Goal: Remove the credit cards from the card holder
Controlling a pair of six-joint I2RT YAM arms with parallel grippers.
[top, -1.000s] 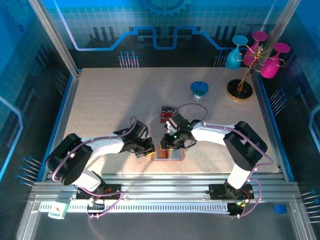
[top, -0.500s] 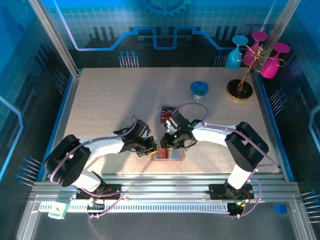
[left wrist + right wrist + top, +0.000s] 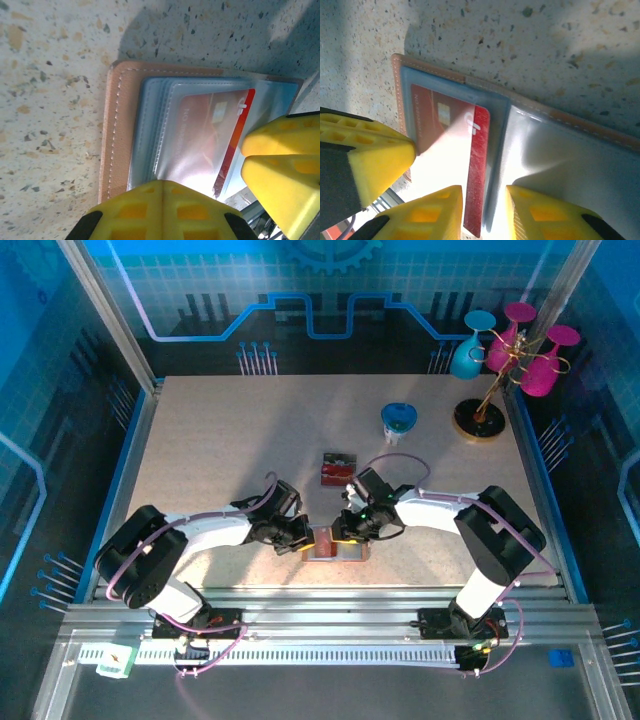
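The wallet [image 3: 337, 545] lies open by the middle of the table's [image 3: 220, 440] near edge, with the red card [image 3: 476, 170] still inside its clear sleeve. The left gripper [image 3: 162, 189], jaws together, bears on the wallet's rim. The right gripper [image 3: 484, 196] has its jaws a little apart over the card's end, clamped on nothing I can see. To do this step well, the left tips should pin the wallet flat while the card is drawn straight along its sleeve, or the wallet will likely come too. A dark card [image 3: 338, 468] lies toward the table's middle; whether a second lies with it is unclear, and glare hides what else the sleeves hold
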